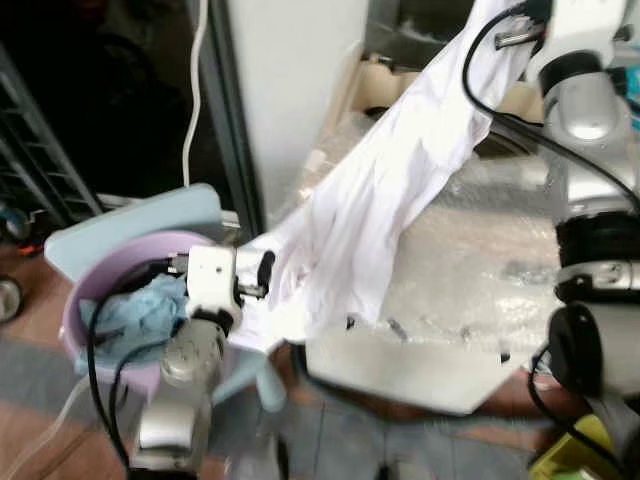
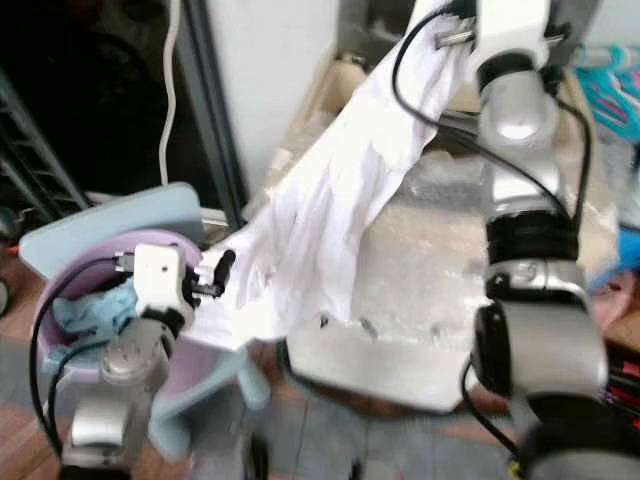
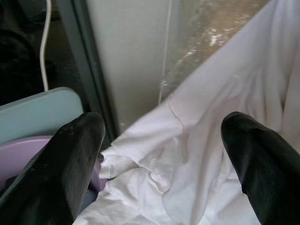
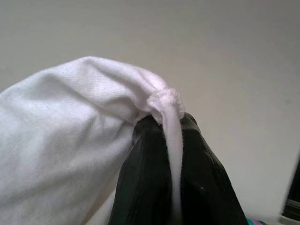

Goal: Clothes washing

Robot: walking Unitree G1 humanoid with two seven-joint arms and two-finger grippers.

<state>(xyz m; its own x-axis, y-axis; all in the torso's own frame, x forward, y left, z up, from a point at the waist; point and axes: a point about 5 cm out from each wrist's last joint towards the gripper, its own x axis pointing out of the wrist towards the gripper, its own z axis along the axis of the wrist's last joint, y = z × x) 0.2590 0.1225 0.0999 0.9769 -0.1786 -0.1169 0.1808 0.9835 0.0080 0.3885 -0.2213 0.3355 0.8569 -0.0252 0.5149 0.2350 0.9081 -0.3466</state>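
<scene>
Left eye view starts at the far left with a lilac basin (image 1: 100,285) resting on a pale blue stool (image 1: 130,225), a crumpled blue cloth (image 1: 135,310) lying inside it. Just beside the basin, the left gripper (image 3: 159,154) hovers at the lower end of a white garment (image 1: 390,190), its jaws spread wide on either side of the fabric without closing on it. The garment stretches diagonally up and to the right, over a plastic-wrapped white appliance top (image 1: 470,290). At the upper right, the right gripper (image 4: 171,154) has its jaws pressed together, pinching the garment's hem and holding it high.
</scene>
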